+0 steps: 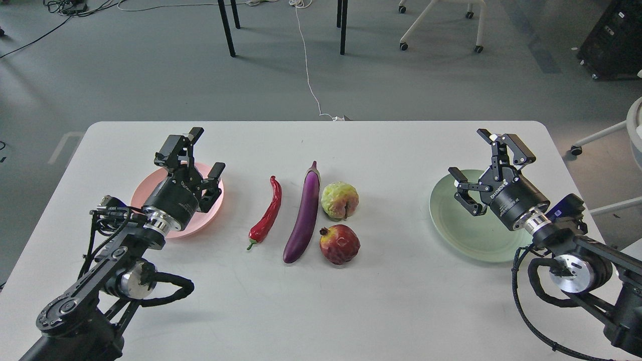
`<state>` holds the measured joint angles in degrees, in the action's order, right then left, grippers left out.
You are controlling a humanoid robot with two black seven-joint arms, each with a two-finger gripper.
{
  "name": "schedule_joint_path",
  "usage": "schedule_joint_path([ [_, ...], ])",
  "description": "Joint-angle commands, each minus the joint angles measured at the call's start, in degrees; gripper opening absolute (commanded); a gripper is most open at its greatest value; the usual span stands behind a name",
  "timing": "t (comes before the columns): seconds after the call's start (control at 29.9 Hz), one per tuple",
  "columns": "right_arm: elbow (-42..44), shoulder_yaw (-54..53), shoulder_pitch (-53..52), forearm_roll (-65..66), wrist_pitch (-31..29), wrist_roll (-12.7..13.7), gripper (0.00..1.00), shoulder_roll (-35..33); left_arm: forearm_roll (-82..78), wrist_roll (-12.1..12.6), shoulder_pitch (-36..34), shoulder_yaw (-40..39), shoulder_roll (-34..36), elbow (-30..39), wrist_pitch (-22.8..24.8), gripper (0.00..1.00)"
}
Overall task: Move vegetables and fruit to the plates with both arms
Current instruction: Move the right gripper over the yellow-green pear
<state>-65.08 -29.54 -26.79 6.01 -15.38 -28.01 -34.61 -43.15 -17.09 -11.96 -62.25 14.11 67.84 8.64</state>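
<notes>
Eggplant is the landmark here, lying lengthwise at the middle of the white table; everything else is placed from it.

Far left of the eggplant sits the pink plate, shallow, round and matte, with the left gripper hanging over it, fingers spread and holding nothing. Just left of the eggplant, apart from it, lies the chili: slim, curved, glossy red, its green stem toward the near edge. The eggplant itself is long, smooth and shiny purple, thicker at its near end. Just right of its far half is the pale fruit, yellow-green, bumpy, with a pinkish cleft; just right of its near half is the pomegranate, round, dark red, with a small crown on its left. The two fruits lie close together, perhaps touching. Far right of the eggplant is the green plate, shallow with faint rings, and the right gripper hangs above it, also spread wide and empty.

Both plates are bare, so I judge the task not yet begun. The next move likely calls for each arm to swing inward toward the eggplant's neighbours, the left to the chili, the right to a fruit, and close across the narrow width. Glossy skins and round shapes could slip or roll.
</notes>
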Motion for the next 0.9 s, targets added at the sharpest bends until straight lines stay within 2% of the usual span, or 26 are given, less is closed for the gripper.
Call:
schedule_joint_path([
  [0.0,0.13,0.01,0.07,0.23,-0.17,0.01,0.99,-0.19,-0.18,0.04,0.01,0.11,0.04,0.10,-0.12,1.00],
  [0.13,0.13,0.71,-1.85,3.56,-0.26,0.01,0.99,-0.45,0.61,-0.04,-0.08,0.02,0.30,0.10,0.06,1.00],
  [0.23,0.21,3.95,-8.26,14.18,-0.26,0.01,0.99,-2.55,0.70,-0.74,-0.17,-0.16,0.74,0.19,0.50,1.00],
  [0.33,0.04,13.95,-19.05,24.55,-0.35,0.01,0.99,-5.28,0.79,-2.24,-0.61,-0.25,1.79,0.19,0.41,0.99],
  [0.5,0.74,35.48,-41.37,38.79,-0.35,0.01,0.99,-5.64,0.79,-2.59,-0.70,0.02,3.11,0.45,0.50,1.00],
  [0.57,1.18,39.91,-45.71,41.36,-0.35,0.01,0.99,-5.11,0.88,-2.77,-0.43,-0.07,3.20,0.72,0.50,1.00],
  [0.6,3.27,47.92,-52.16,45.89,-0.43,0.01,0.99,-1.28,0.88,-3.38,-0.17,-0.07,3.29,1.07,0.50,1.00],
  [0.7,8.18,57.80,-58.78,54.68,-0.44,0.01,0.99,6.45,0.88,-4.09,-0.17,0.02,3.20,1.77,0.41,1.00],
  [0.87,12.86,63.02,-61.10,61.22,-0.09,0.01,0.99,16.39,0.79,-4.09,-0.08,-0.07,3.11,2.73,0.06,1.00],
])
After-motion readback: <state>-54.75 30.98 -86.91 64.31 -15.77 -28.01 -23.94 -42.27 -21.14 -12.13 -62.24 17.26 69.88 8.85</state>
